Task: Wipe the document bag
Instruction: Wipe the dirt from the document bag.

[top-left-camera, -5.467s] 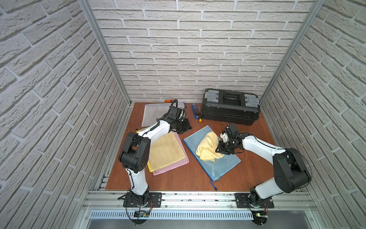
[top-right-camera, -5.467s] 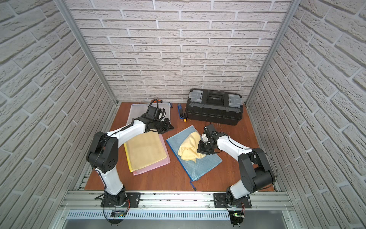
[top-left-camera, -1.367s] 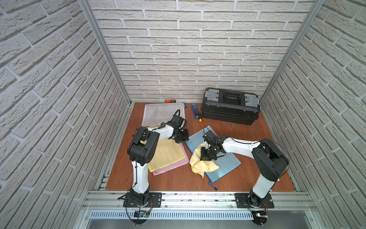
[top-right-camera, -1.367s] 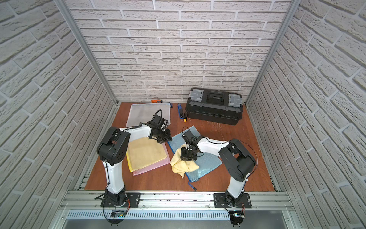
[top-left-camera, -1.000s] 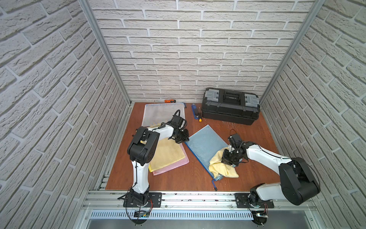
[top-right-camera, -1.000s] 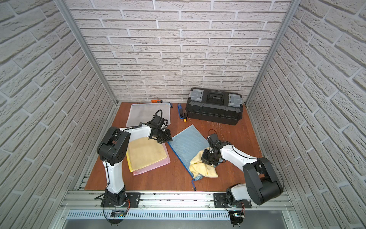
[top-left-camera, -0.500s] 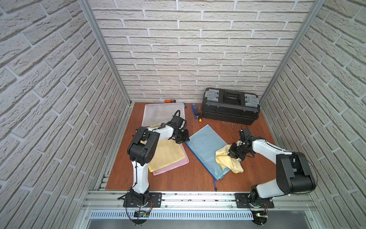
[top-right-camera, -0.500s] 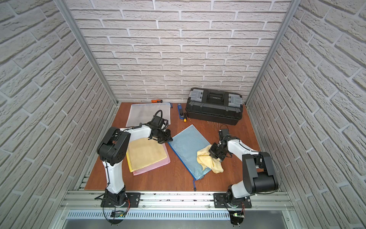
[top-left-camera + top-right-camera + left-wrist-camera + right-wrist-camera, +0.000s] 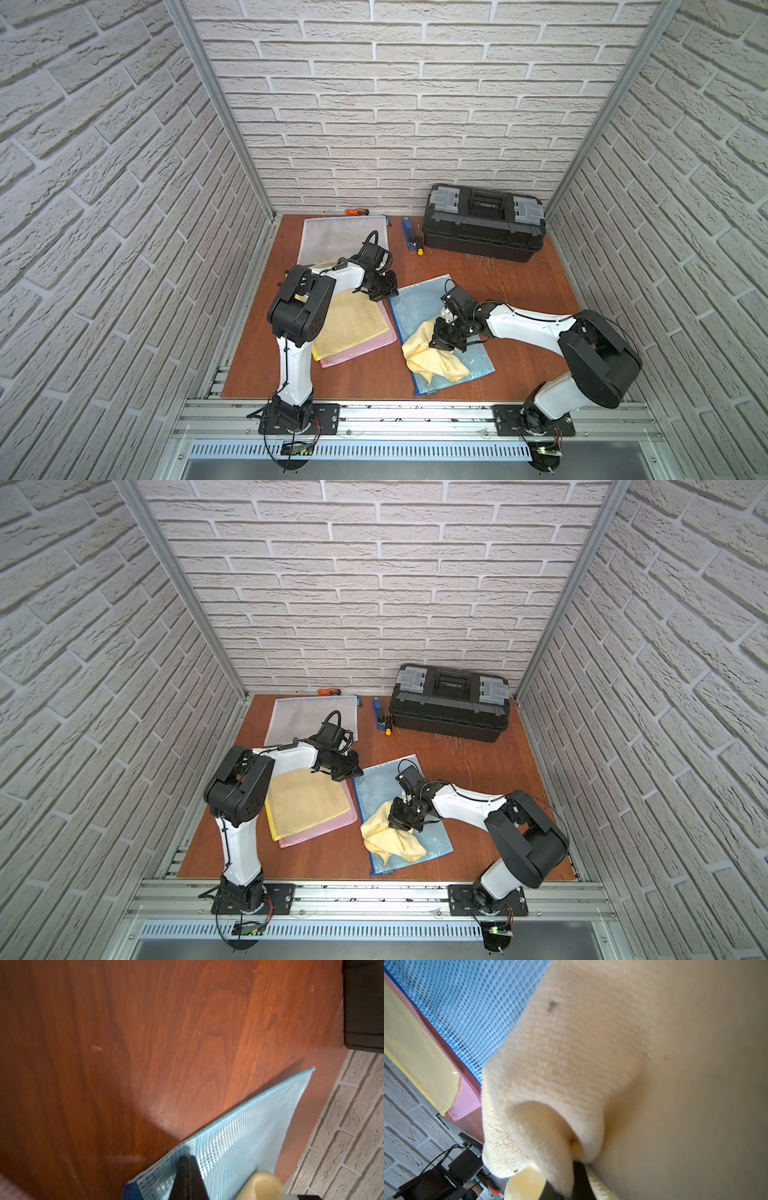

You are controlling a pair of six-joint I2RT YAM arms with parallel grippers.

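The blue mesh document bag (image 9: 417,297) (image 9: 376,783) lies flat at mid-table in both top views. A crumpled yellow cloth (image 9: 434,359) (image 9: 390,839) rests on its near half. My right gripper (image 9: 445,338) (image 9: 402,818) is shut on the cloth's upper folds, and the cloth (image 9: 571,1053) fills the right wrist view, with bag mesh (image 9: 467,1012) beyond the gripper (image 9: 576,1165). My left gripper (image 9: 380,293) (image 9: 343,774) is shut, its tips (image 9: 188,1158) pressed onto the bag (image 9: 249,1130) near its far left corner.
A black toolbox (image 9: 484,226) stands at the back right. A white mesh bag (image 9: 343,237) lies at the back left, with an orange tool (image 9: 357,212) behind it. Yellow (image 9: 349,322) and pink (image 9: 361,345) bags are stacked left of the blue one. A blue tool (image 9: 409,232) lies beside the toolbox.
My right gripper has dragged the yellow cloth from the bag's right edge leftward onto its near half. The left gripper has come down onto the bag's far left corner.
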